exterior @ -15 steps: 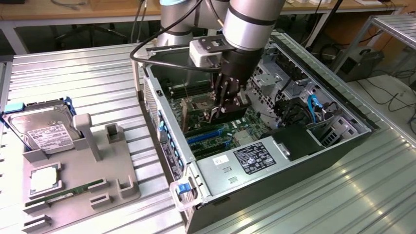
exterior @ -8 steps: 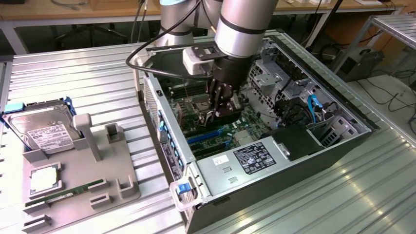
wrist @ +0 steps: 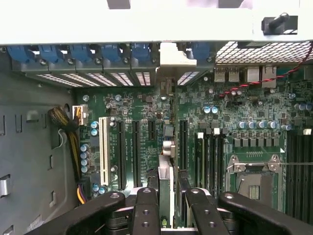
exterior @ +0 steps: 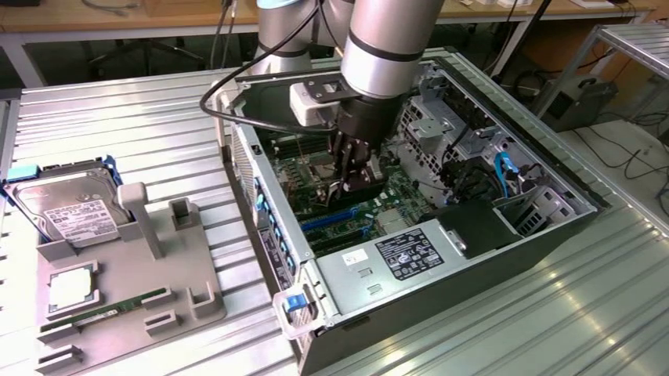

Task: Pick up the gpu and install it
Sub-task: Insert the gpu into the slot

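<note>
My gripper (exterior: 350, 190) reaches down into the open computer case (exterior: 544, 235), over the green motherboard (exterior: 361, 213). It is shut on the gpu (exterior: 363, 186), a thin black card held upright on its edge. In the wrist view the gpu (wrist: 166, 178) appears edge-on between my two black fingers (wrist: 145, 208), running along an expansion slot. Its silvery bracket (wrist: 173, 56) sits at the case's rear slot openings, among the blue clips (wrist: 112, 53). I cannot tell whether the card's lower edge is pressed into the slot.
A grey holder (exterior: 157, 258) stands at the exterior view's left, with a silver hard drive (exterior: 65, 210), a square chip (exterior: 71, 286) and a green memory stick (exterior: 105, 307). Inside the case are a power supply (exterior: 408, 254), drive cages (exterior: 439, 125) and cables (wrist: 78, 161).
</note>
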You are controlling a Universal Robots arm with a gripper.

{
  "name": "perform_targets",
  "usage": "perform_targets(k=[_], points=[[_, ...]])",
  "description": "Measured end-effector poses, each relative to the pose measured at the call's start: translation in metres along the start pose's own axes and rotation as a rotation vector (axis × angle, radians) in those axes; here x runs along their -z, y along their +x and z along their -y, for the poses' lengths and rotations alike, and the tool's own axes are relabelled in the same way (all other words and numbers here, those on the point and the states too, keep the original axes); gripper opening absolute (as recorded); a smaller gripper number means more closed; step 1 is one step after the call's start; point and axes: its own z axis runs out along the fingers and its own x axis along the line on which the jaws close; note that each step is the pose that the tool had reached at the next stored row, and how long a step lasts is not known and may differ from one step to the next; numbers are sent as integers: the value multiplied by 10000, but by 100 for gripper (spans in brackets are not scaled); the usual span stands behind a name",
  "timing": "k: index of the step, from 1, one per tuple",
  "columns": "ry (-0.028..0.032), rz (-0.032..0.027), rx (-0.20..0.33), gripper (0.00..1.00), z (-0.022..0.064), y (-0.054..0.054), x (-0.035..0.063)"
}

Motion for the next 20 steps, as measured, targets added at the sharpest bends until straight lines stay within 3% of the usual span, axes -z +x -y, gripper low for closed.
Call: perform_targets(k=[13, 20], points=[[4, 20, -4, 26, -21, 17, -105], [4, 42, -8, 26, -40, -2, -350]])
